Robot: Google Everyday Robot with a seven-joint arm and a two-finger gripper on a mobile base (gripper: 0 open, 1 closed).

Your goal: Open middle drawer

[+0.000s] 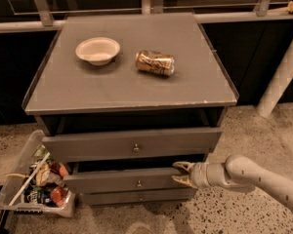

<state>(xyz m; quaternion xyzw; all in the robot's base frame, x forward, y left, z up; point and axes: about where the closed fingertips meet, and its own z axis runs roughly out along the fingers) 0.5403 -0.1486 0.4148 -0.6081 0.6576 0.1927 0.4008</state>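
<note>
Three grey drawers: stacked in the front of a grey cabinet, with the tallest front [112, 145] on top, standing out from the frame, and the slimmest front [117, 197] at the bottom.
Middle drawer: the wide, shallow grey drawer [107, 183] sits between those two, a little forward of the bottom one, with a dark gap above it.
Knob: the small round metal knob [138, 183] is at the middle of its front.
Hand: my pale two-finger hand [183, 174] is at the right end of the middle drawer's front.
Fingers: spread apart, one above the other; I cannot tell whether they grip the edge.
Arm: my grey arm [263, 177] reaches in from the right, low over the speckled floor [224, 213].
Surface: the cabinet's flat grey surface [127, 89] carries a white round bowl [97, 50] and, beside it, a gold can [155, 63] lying on its side.
Bin: a clear plastic bin [20, 165] of mixed packets leans at the cabinet's left foot.
</note>
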